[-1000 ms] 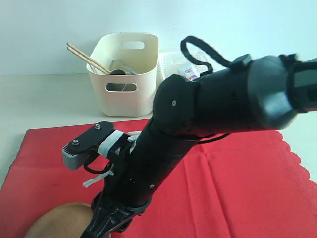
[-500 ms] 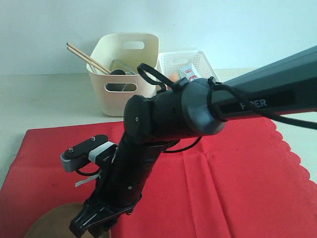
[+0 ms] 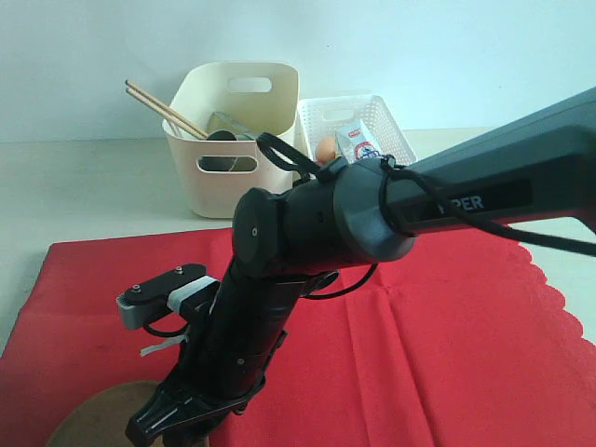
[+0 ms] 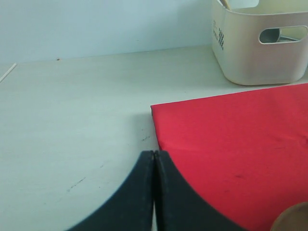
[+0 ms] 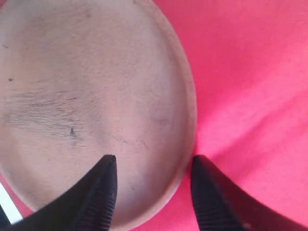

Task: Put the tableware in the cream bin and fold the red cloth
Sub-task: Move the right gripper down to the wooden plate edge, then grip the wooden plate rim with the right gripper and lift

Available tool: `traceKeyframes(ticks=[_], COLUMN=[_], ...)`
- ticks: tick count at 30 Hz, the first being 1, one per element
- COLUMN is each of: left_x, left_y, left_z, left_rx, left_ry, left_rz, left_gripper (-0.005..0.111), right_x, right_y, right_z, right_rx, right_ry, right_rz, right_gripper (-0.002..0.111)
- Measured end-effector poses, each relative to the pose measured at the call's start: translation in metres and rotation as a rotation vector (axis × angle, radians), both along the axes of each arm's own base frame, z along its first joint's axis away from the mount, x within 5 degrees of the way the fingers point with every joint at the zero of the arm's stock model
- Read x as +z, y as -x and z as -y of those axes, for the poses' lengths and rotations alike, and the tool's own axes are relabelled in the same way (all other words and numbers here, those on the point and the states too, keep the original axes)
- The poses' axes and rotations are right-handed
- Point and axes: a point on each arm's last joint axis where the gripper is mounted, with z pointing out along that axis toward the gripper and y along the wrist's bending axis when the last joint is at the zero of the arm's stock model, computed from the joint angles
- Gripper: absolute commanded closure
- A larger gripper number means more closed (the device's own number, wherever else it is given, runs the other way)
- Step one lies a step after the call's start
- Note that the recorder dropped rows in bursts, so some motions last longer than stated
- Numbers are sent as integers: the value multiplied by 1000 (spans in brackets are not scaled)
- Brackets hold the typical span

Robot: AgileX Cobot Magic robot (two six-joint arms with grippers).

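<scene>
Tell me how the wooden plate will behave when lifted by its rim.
The wooden plate looks rigid, so it probably won't flex. Pinched at one edge by the right hand, its broad disc will likely tilt or swivel. Its smooth, shallow rim may slip.

gripper [image 5: 153, 159] straddling plate [image 5: 72, 96] rim, red cloth [image 5: 250, 72]

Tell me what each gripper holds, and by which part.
Nothing is held. The right gripper, jaws open, straddles the rim of the brown wooden plate without gripping; the left gripper is shut, empty.
</scene>
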Motion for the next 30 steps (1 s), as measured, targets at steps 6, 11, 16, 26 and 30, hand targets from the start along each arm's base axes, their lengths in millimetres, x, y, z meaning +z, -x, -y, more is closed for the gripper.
traceKeyframes(ticks=[6,11,16,26,30], left_x=[0,0,0,0,0], left_y=[0,0,0,0,0], left_z=[0,0,0,0,0], left_rx=[0,0,0,0,0], left_ry=[0,0,0,0,0], left_rz=[0,0,0,0,0], left_gripper=[107,107,107,107,107], right_x=[0,0,-9,-13,-13], right_y=[1,2,2,0,1], right_z=[-1,-2,-3,-7,-7], right_rx=[-9,-21,-23,-62,-65], right_ry=[-6,-13,2,-10,-12], right_rz=[-16,-38,-63,-81,-84], right_gripper=[67,68,68,108,108])
